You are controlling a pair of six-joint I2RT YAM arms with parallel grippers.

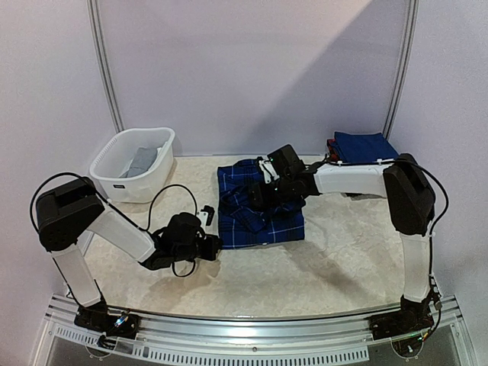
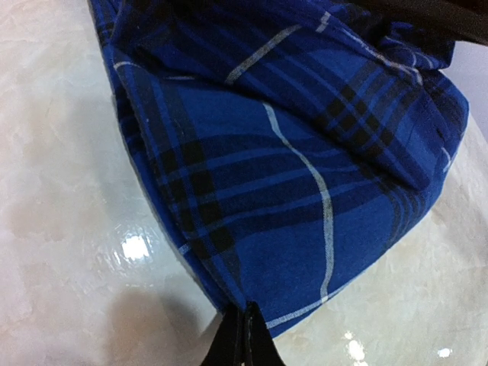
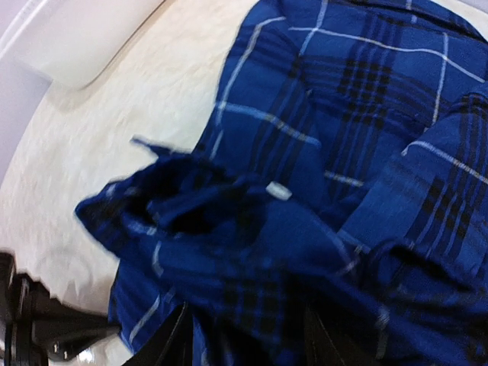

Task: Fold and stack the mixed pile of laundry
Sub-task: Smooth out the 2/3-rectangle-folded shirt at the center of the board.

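Note:
The dark blue plaid shirt [image 1: 263, 210] lies partly folded in the middle of the table. My left gripper [image 1: 213, 242] is at the shirt's near left corner. In the left wrist view its jaws [image 2: 248, 329] are pressed together with the shirt's hem [image 2: 252, 229] pinched at their tips. My right gripper [image 1: 258, 196] hovers low over the shirt's left half. The right wrist view shows its fingers [image 3: 171, 343] standing apart, with bunched plaid cloth [image 3: 252, 252] lying between and under them. A grey garment [image 1: 142, 162] rests in the basket.
The white plastic basket [image 1: 114, 179] stands at the back left. A folded dark blue stack [image 1: 364, 146] sits at the back right, behind the right arm. The small black part [image 1: 206, 212] left of the shirt, by the left arm's cable, belongs to my left gripper.

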